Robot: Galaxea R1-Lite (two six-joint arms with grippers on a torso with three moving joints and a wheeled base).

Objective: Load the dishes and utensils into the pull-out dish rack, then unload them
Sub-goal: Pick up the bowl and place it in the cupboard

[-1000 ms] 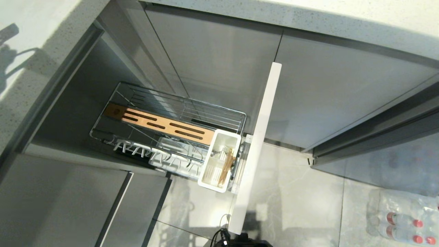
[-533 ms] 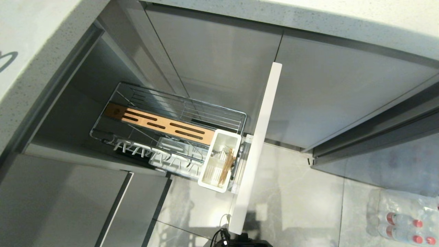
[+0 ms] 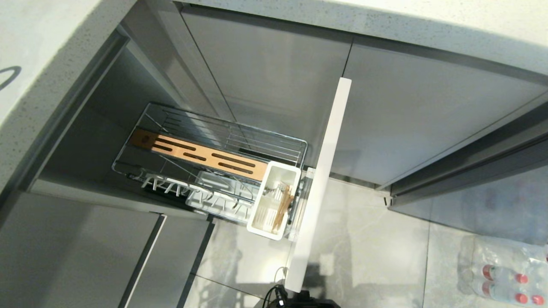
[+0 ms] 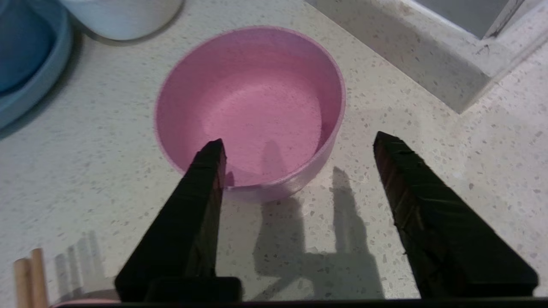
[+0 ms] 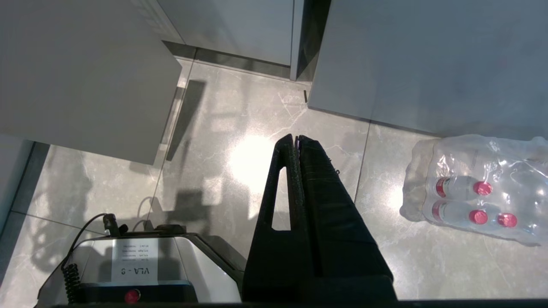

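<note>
The pink bowl [image 4: 252,102] stands upright and empty on the speckled countertop [image 4: 98,171] in the left wrist view. My left gripper [image 4: 298,140] hovers open at its near rim. One fingertip [image 4: 214,154] overlaps the bowl's inside and the other stands outside it, holding nothing. Two wooden stick ends [image 4: 30,273] show beside the gripper. In the head view the pull-out dish rack [image 3: 265,137] is drawn out, with its wooden strip [image 3: 205,156], white plate tray [image 3: 205,194] and utensil cup [image 3: 261,222] holding brown sticks [image 3: 283,207]. My right gripper [image 5: 296,137] hangs shut over the floor.
A blue plate [image 4: 25,64] and a white bowl [image 4: 124,17] stand just beyond the pink bowl. A raised counter ledge [image 4: 428,55] runs near it. The rack's pale front panel [image 3: 325,171] juts over the floor. A pack of water bottles [image 3: 501,273] lies at the right.
The arm's shadow on the countertop at the head view's left has slid almost out of the picture. The rack and its contents have not moved.
</note>
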